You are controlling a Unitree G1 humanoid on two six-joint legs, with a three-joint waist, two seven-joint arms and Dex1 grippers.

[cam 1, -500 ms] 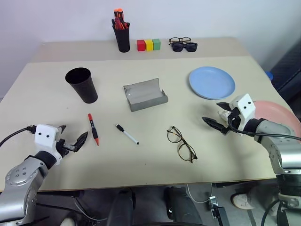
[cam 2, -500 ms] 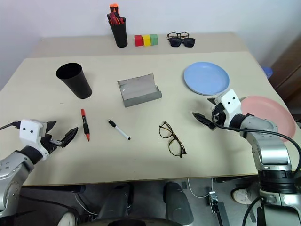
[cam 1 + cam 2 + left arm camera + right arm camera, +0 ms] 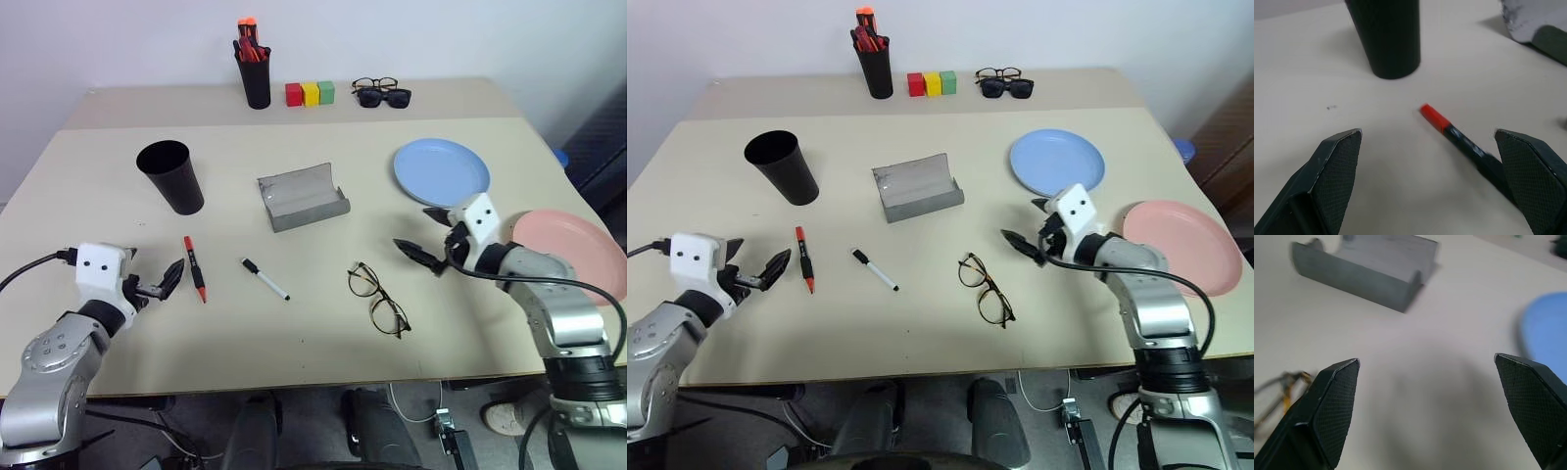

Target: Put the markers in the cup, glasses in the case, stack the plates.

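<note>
While both grippers gape empty, the open case (image 3: 302,197) lies between cup (image 3: 171,176) and blue plate (image 3: 441,171).

Glasses (image 3: 1276,391) — blurred, perhaps cut off.

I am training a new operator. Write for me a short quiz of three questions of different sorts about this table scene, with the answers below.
1. True or false: the grey case lies open with nothing in it.
2. Which marker lies nearer the left gripper?
A. the red marker
B. the white marker
3. Fill the gap: the blue plate and the pink plate are not yet ____.

Key
1. True. The dark-framed glasses lie on the table, in front of the case.
2. A. The red marker lies just beside the open left gripper; the black cup stands beyond it.
3. stacked. The plates lie apart, and the open right gripper holds nothing.
</note>
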